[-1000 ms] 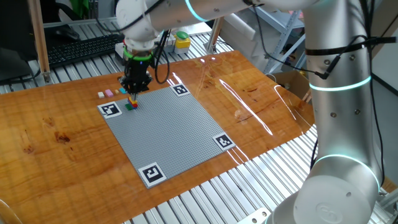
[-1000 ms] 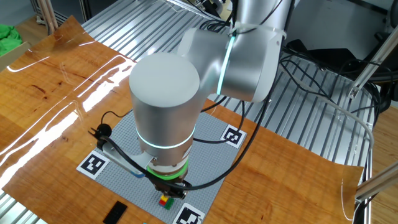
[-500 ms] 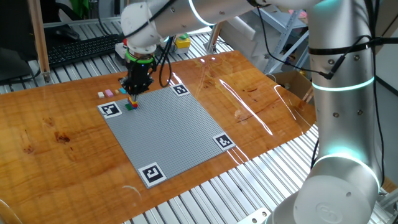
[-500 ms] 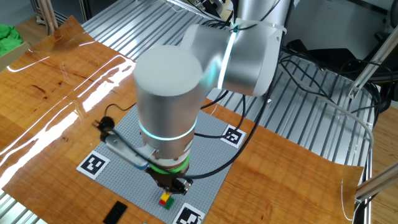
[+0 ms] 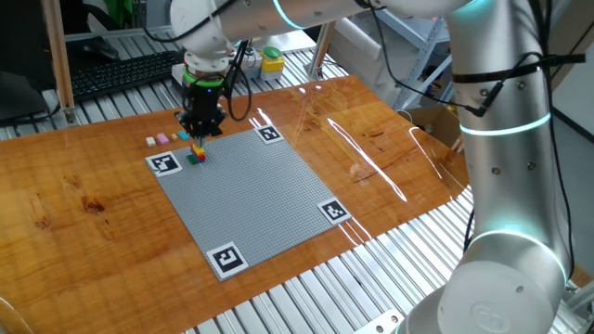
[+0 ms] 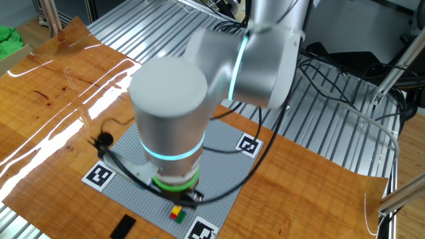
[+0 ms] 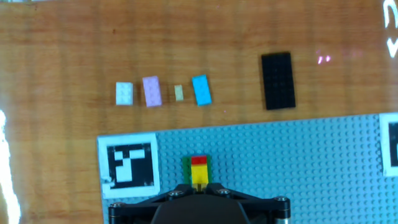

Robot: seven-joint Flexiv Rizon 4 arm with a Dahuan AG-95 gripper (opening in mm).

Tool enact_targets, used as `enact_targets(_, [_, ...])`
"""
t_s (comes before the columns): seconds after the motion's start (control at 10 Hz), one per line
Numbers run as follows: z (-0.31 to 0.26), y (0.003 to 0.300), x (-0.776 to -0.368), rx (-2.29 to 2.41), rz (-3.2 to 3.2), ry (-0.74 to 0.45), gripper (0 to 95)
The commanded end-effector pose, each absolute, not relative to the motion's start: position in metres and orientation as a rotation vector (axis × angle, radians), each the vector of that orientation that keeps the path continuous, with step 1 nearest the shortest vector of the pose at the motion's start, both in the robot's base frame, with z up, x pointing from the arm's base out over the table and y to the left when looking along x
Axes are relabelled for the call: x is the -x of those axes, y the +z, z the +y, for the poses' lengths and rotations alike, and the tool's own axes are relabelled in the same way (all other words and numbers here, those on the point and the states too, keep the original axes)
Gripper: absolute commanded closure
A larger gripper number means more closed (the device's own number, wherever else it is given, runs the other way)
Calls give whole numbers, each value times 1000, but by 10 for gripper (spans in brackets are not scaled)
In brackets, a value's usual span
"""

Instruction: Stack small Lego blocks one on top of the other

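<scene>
A small stack of Lego blocks, yellow and red on green, stands on the grey baseplate near its corner marker tag. It also shows in one fixed view and in the other fixed view. My gripper hangs just above the stack, apart from it. In the hand view its jaws stand almost together at the bottom edge, with nothing between them. Loose blocks lie in a row on the wood: white, pink, a tiny pale yellow one and blue.
A long black brick lies on the wood right of the row, also in the other fixed view. The arm's big wrist hides much of the baseplate there. A yellow object sits behind the table.
The gripper has stayed over the stack, shifting only slightly. The wrist body has swung a little to the left in the other fixed view. The blocks have not moved.
</scene>
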State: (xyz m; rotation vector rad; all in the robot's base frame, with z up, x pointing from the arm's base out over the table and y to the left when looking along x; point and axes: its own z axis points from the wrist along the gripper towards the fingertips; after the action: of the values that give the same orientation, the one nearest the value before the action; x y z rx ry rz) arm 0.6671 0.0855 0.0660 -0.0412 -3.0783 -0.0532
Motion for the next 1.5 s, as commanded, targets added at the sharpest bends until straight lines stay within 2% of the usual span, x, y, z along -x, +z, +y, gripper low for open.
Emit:
enact_targets(0.1, [85, 66, -671, 55, -3087, -45, 950])
enact_targets(0.2, [83, 74, -671, 67, -3087, -45, 950])
enact_targets(0.3, [82, 79, -671, 62, -3083, -45, 760])
enact_targets(0.4, [80, 80, -672, 38, -3077, -57, 760])
enact_targets(0.5, [75, 81, -673, 23, -3075, -77, 950])
enact_targets(1.5, [38, 83, -685, -235, -3018, -64, 950])
